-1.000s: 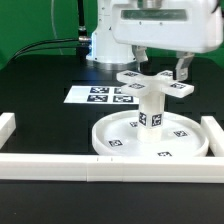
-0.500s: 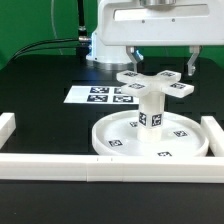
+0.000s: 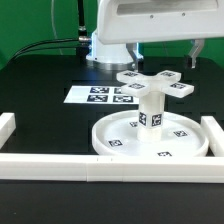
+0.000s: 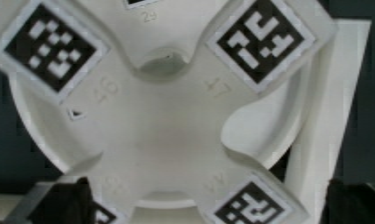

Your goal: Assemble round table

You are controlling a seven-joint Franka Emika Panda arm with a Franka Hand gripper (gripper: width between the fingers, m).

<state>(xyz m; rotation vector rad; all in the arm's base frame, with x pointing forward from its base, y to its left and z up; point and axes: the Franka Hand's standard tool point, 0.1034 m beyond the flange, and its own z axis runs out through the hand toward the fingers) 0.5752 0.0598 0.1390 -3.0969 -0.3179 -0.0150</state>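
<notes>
The round disc (image 3: 120, 140) lies flat inside the corner of the white rails. The short cylindrical leg (image 3: 150, 108) stands upright on its middle. The cross-shaped foot piece (image 3: 155, 82) sits on top of the leg, and it fills the wrist view (image 4: 175, 130) with its black-and-white markers. My gripper (image 3: 165, 50) hangs above the foot piece, open and empty. Its fingers (image 3: 197, 50) are spread wide and clear of the cross arms. In the wrist view the gripper (image 4: 193, 205) shows only dark fingertips (image 4: 51, 200) at the picture's lower corners.
The marker board (image 3: 100, 96) lies on the black table behind the disc. White border rails run along the front (image 3: 90, 166), at the exterior view's left (image 3: 7, 127) and at its right (image 3: 212, 132). The arm's base (image 3: 105, 48) stands at the back.
My gripper has turned above the cross-shaped foot piece, fingers spread. The foot piece, leg and disc have stayed in place.
</notes>
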